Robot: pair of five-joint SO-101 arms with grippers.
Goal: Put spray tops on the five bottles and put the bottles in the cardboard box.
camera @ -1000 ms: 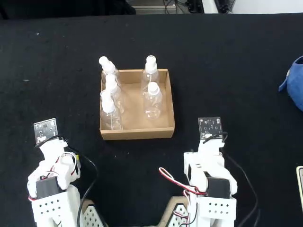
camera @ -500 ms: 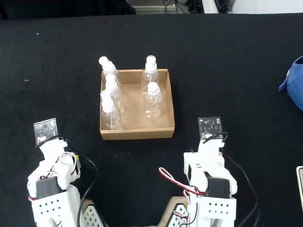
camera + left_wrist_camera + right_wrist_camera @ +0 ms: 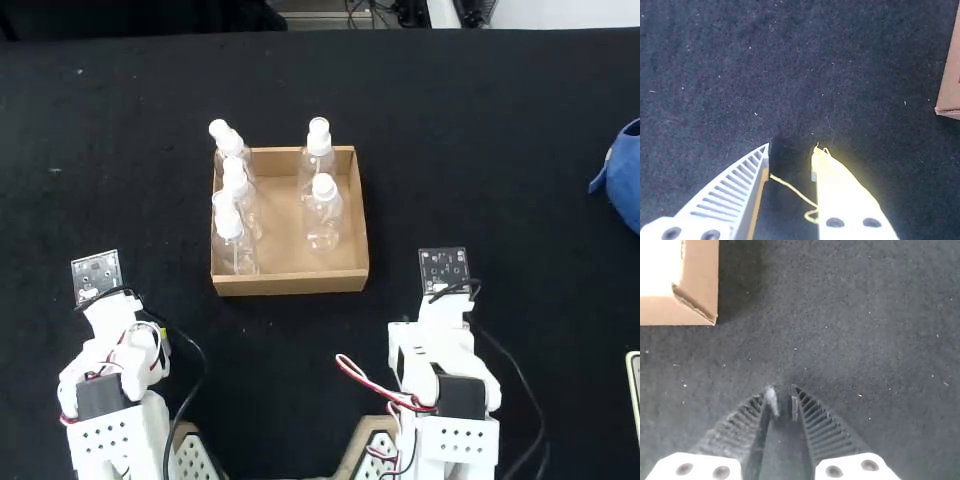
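Note:
The cardboard box (image 3: pixel 340 268) stands open-topped in the middle of the black table. Several clear bottles with white spray tops stand upright in it: three along its left wall (image 3: pixel 236 200) and two toward the back right (image 3: pixel 321 190). Both arms sit folded at the near edge of the table, well short of the box. My left gripper (image 3: pixel 791 147) hovers over bare cloth, shut, with nothing in it; the box's corner (image 3: pixel 951 75) shows off to one side. My right gripper (image 3: pixel 782 392) has its fingertips almost touching, empty, with a box corner (image 3: pixel 690 285) ahead.
A blue object (image 3: pixel 622 185) lies at the table's right edge, and a pale object (image 3: pixel 634 385) pokes in lower on that edge. Square circuit boards (image 3: pixel 97 275) (image 3: pixel 443 270) sit on the arms. A thin yellow thread (image 3: pixel 790 187) hangs between the left fingers.

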